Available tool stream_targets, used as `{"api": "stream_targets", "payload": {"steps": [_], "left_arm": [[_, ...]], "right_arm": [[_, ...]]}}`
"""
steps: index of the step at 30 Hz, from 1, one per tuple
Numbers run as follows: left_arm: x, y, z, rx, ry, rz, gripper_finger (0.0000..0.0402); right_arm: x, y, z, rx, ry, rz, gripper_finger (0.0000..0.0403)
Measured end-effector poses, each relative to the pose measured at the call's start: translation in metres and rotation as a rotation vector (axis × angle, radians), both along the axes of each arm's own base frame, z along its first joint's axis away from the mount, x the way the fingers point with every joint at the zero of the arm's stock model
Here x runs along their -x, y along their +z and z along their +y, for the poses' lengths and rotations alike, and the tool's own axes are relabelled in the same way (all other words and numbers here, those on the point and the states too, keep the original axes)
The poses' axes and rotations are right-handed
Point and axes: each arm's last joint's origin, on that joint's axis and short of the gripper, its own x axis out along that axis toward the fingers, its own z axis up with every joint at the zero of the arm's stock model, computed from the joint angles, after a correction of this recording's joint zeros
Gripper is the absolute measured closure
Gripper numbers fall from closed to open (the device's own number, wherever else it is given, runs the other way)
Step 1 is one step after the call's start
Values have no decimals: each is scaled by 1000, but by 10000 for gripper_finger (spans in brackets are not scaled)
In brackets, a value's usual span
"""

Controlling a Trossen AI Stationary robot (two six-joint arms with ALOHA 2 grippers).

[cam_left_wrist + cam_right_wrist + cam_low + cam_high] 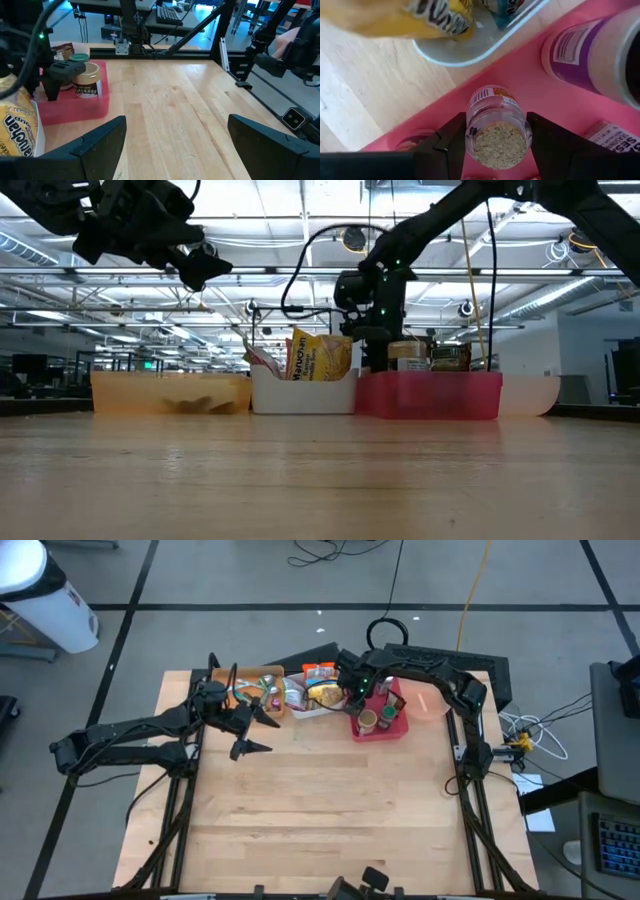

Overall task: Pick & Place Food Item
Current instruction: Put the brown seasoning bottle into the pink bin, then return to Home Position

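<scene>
A pink bin (398, 730) at the back of the table, just right of centre, holds several jars. My right gripper (496, 137) reaches down into the bin's left part (355, 692) and is shut on a small clear jar of pale seeds (496, 125). A white bin (305, 710) with a yellow noodle packet (326, 694) stands to the left of the pink bin, and an orange bin (250, 690) stands further left. My left gripper (252, 732) is open and empty. It hovers above the table in front of the orange bin and also shows in the left wrist view (175, 145). My right gripper pinches the small jar's round sides (471, 122) between its two fingers, one on each side. The fingers come from above, pointing down into the pink bin. The seed-filled end faces the wrist, and the labelled part (490, 95) points toward the bin's floor. Whether the jar is lifted clear, I cannot tell.
A purple-labelled jar (585, 50) and other jars (90, 82) stand close around the held jar in the pink bin. The near half of the wooden table (320, 820) is bare. Frame rails run along the table's left and right sides.
</scene>
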Motion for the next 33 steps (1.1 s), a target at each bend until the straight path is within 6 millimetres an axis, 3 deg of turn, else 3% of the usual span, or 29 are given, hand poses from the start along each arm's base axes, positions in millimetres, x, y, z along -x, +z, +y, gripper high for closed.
{"api": "stream_targets", "payload": {"steps": [5,13,27,33], "left_arm": [[0,0,0,-1,4,1,46],[-5,-7,3,12,16,36,46],[-13,-11,7,6,17,28,46],[-5,-1,8,15,51,-12,46]], "right_arm": [[-2,-9,-1,-15,-7,20,234],[-2,-8,-1,-12,-2,17,230],[-2,-6,-1,-2,35,13,134],[4,17,5,10,64,3,117]]}}
